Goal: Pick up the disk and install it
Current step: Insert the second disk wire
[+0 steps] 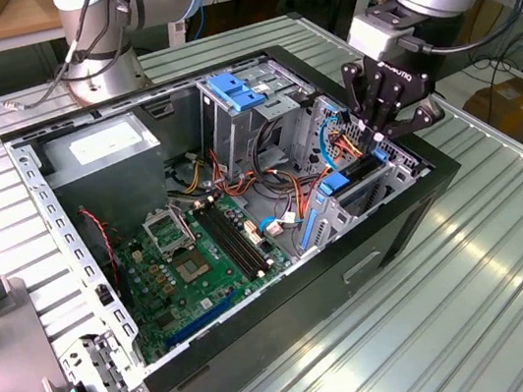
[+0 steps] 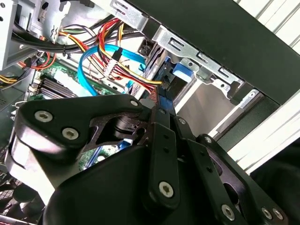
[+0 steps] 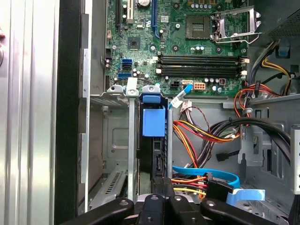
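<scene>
- One black multi-link gripper [image 1: 383, 117] on the silver-grey arm hangs over the open black tower computer case [image 1: 422, 205], at the case's corner nearest the exterior view's right, directly above the grey sheet-metal drive bay [image 1: 378, 177].
- Disk [image 3: 153, 140]: the flat drive with light blue plastic rails stands on edge inside that bay, between two upright bay walls. In the first wrist view its blue rail tab and dark edge face the camera.
- Long axis: runs down into the bay, away from the gripper and towards the case floor; broad faces parallel to the bay walls. Judged to be so held because the slot accepts the drive edge-on only.
- Gripper state: in both wrist views the black links converge on the disk's near end, with the fingers [image 2: 159, 105] drawn close together there. Whether they actually pinch the drive or only rest at it, I cannot tell; contact point is hidden by the gripper body.
- Judgement: disk looks mostly seated, so the insertion appears well along.
- Bundle of red, yellow and orange wires [image 3: 201, 131] and flat light blue data cable [image 3: 206, 173] lie just beside the bay, on its side towards the other drive cage; not across the slot.
- Grey box-shaped power supply [image 1: 100, 147] sits at the case's far corner from the bay, well apart.
</scene>
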### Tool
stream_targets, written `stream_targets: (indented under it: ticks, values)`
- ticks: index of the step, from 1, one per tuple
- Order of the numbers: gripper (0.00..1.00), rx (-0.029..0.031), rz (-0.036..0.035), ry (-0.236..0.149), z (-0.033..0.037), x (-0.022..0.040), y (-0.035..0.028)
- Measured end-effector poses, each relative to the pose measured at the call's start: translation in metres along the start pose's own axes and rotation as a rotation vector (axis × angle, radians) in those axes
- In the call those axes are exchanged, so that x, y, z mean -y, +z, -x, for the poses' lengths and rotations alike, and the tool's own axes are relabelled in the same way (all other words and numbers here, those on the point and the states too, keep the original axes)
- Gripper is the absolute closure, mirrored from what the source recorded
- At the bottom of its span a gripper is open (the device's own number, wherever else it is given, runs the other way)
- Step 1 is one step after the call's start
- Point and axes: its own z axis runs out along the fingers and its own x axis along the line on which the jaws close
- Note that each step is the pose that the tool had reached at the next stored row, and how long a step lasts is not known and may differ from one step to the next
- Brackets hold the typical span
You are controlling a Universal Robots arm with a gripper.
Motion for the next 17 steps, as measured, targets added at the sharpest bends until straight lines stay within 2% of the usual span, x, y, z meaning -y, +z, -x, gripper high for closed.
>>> stream_targets:
  ticks: [4,7,9,11,12,13,15,17]
  values:
    - [0.89,-0.0001,0.0001,0.000,0.0001,-0.0013,-0.0004]
    - [0.89,0.0000,0.0000,0.000,0.0000,-0.0089,-0.0001]
    - [0.89,-0.0001,0.0016,0.000,0.0001,-0.0093,-0.0016]
    - [0.89,0.0005,0.0078,0.000,0.0001,-0.0094,-0.0093]
    - [0.89,0.0003,0.0156,0.000,0.0000,-0.0096,-0.0181]
    - [0.89,0.0007,0.0219,0.000,0.0000,-0.0096,-0.0208]
    - [0.89,0.0011,0.0310,0.000,0.0001,-0.0101,-0.0214]
    - [0.89,0.0003,0.0324,0.000,0.0005,-0.0109,-0.0237]
